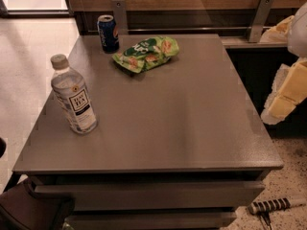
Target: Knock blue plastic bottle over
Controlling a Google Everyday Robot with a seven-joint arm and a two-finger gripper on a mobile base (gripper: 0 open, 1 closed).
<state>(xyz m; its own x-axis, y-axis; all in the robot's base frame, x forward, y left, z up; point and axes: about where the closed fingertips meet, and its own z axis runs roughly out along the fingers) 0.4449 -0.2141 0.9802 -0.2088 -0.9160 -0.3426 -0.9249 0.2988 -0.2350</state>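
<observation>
Label on blue plastic bottle (pixel 74 97): "TEA", white letters on dark.
Print on soda can (pixel 108 32): unreadable.
Position of gripper (pixel 271 206): upper right, beside table (pixel 192 128) right edge.

- Bright light is coming from the upper left, washing out the floor (pixel 29 61) there.
- The table (pixel 192 128) is giving back a soft sheen across its middle.
- Deep shadow is lying under its top.
- The gripper (pixel 284 97), at the right edge, is perhaps catching warm yellowish light.

The cream-yellow gripper (pixel 288 92) is cut off by the right edge; a dark rounded object (pixel 29 210) is cropped at the bottom-left corner.
</observation>
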